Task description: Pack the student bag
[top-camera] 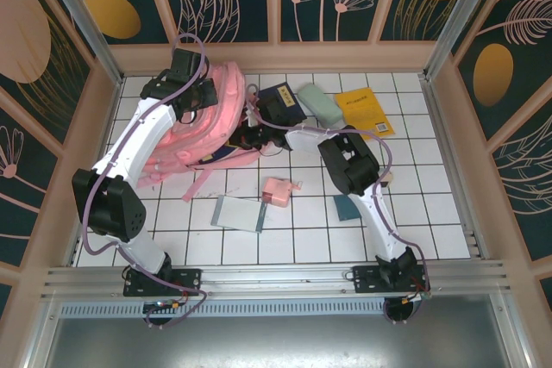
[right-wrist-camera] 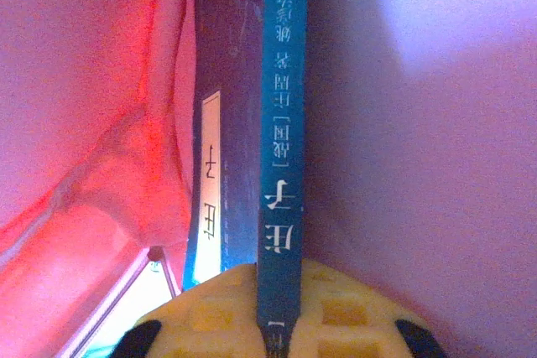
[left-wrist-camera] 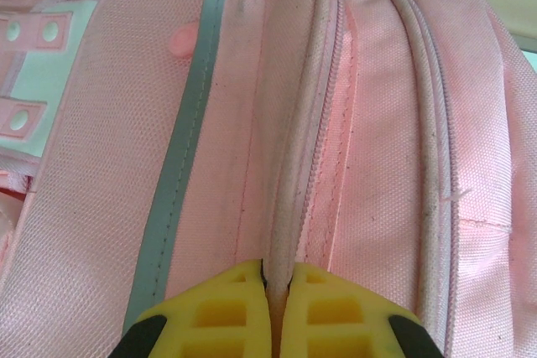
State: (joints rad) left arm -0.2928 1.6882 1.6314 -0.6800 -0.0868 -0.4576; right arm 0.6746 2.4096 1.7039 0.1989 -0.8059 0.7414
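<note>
Pink fabric backpack (top-camera: 224,118): our left tool (left-wrist-camera: 277,291) pinches its seam, our right tool (right-wrist-camera: 281,308) clamps a blue-spined book (right-wrist-camera: 284,123) inside; a yellow booklet (top-camera: 365,112) lies unpacked.

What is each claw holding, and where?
Left claw pinches the student bag by its piped zip edge; right claw grips a blue book at its spine.

Spine of the book (right-wrist-camera: 284,123): you read, in white characters, 庄子 in large type and, smaller, [战国] 庄周 著; the characters beyond are blurred. The pale label (right-wrist-camera: 210,190) on its dark cover appears to repeat 庄子. The print on the yellow booklet (top-camera: 365,112) is too small for you to read.
</note>
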